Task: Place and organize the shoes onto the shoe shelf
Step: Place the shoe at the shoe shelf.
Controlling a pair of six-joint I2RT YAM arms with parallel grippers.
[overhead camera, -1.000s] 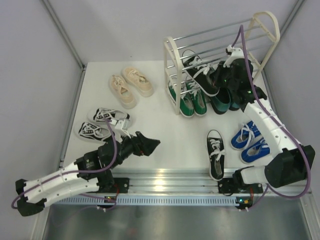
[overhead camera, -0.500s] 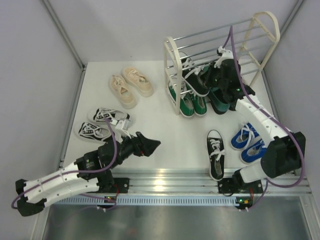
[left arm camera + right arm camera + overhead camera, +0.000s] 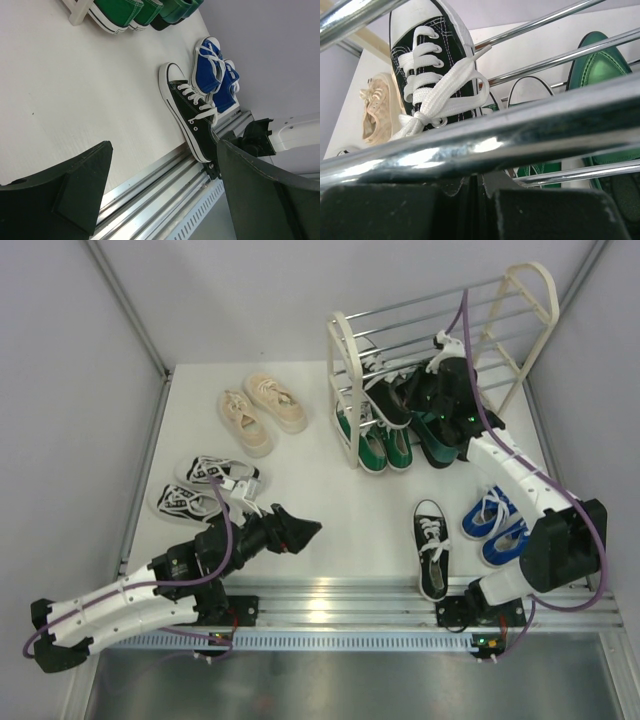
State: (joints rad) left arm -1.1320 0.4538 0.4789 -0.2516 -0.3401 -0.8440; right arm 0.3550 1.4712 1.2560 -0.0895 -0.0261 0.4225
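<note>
My bases sit on a ribbed aluminium rail (image 3: 330,605) along the near edge of the white bench (image 3: 320,475), whose matte top catches a soft glare beside the rail. My left claw (image 3: 298,520) hangs well above bare bench on my left, released, its dark fingers spread wide around nothing. To my right, close to the rail, a second black sneaker (image 3: 432,550) lies alone with its toe pointing away, and the blue sneakers (image 3: 497,523) sit as a pair just beside it, white laces up. Left of my open claw are the striped sneakers (image 3: 205,488), and farther back the cream sneakers (image 3: 262,412), side by side and angled. At the far right stands the shoe shelf (image 3: 342,360), with cream arched ends joined by silver rods. The green sneakers (image 3: 385,448) and glossy green loafers (image 3: 592,65) sit at its bottom, heels poking out toward me. My right claw (image 3: 480,195) reaches in among the rods, clenched on the heel end of the black sneaker (image 3: 432,60), which rests tilted across an upper tier. Any marks on the shoes are too small to read. Plain pale grey walls (image 3: 250,290) with slim metal posts (image 3: 125,305) in the corners close the space.
</note>
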